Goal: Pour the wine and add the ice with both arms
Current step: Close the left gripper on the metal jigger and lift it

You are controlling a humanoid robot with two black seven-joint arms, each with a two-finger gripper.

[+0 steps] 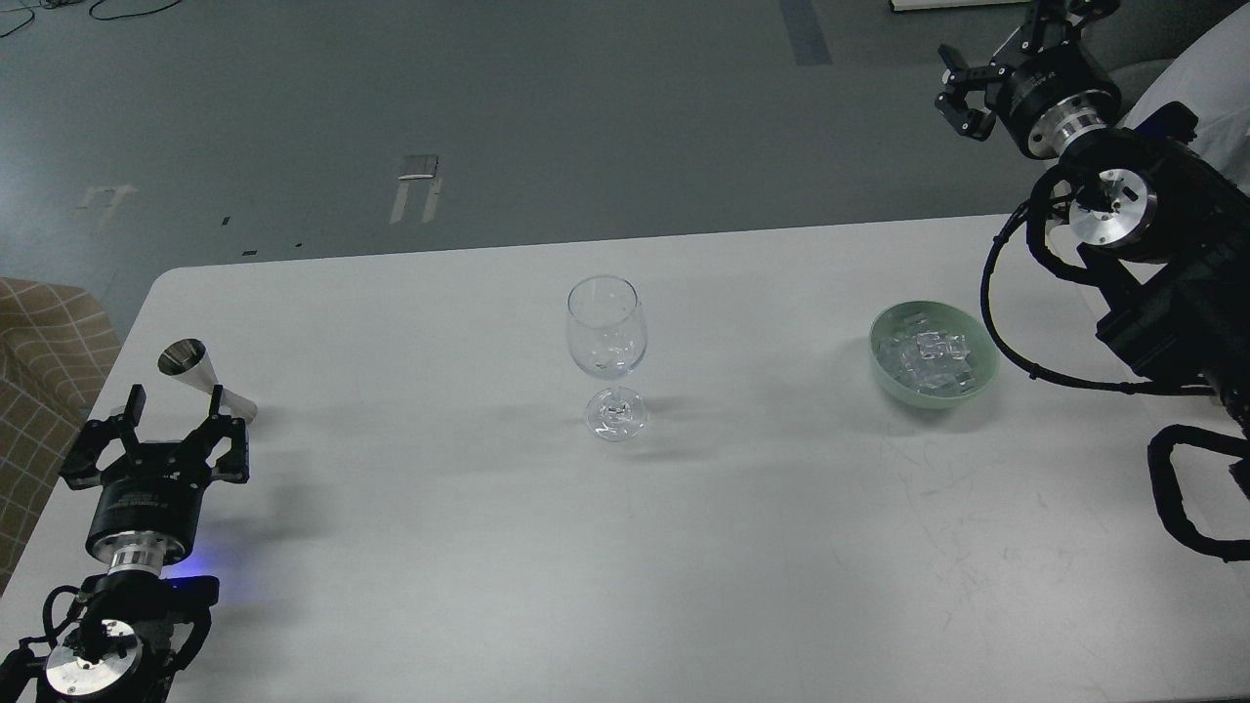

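A clear wine glass (605, 332) stands upright mid-table. To its right, a pale green bowl (887, 371) holds a heap of ice (928, 353) cubes. At the far left a silver jigger (191, 363) stands upright, its base partly hidden behind my left gripper (176, 408). That gripper is open, its fingers just in front of the jigger with nothing between them. My right gripper (1001, 49) hangs high beyond the table's far right corner, well above and behind the bowl, fingers spread and empty. The wine cannot be made out in this view.
The white table (625, 547) has a rounded far-left corner near the jigger. A checked chair (44, 342) sits off the left edge. My right arm's cables (1006, 342) loop close beside the bowl.
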